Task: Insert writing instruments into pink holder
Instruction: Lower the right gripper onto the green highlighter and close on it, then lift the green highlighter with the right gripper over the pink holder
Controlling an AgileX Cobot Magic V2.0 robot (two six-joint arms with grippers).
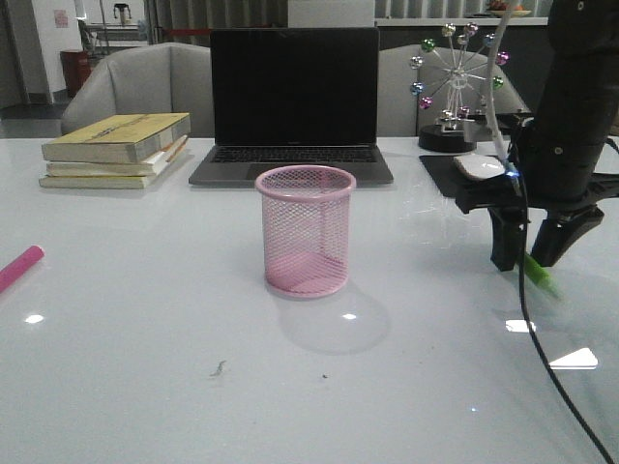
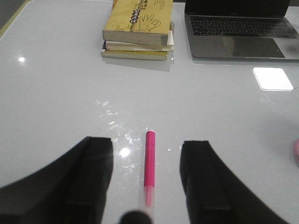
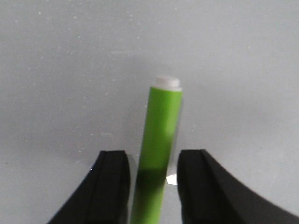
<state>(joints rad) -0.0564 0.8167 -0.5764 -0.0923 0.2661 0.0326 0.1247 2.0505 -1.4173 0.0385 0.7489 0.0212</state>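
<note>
Right, we're at the pick step: right gripper (image 3: 152, 179) straddles the green marker (image 3: 159, 154) with jaws apart, not clamped, left gripper (image 2: 147, 182) open over the pink marker (image 2: 149, 163), so next is closing, then carrying to the empty pink holder (image 1: 306, 230) mid-table.

Right gripper (image 1: 530, 259) hangs low over the desk (image 1: 145, 319), jaws parted, lime green marker (image 1: 542, 278) between them. Pink mesh holder (image 1: 306, 230) stands well off to the jaws' left; magenta marker (image 1: 19, 268) lies far beyond it.
</note>
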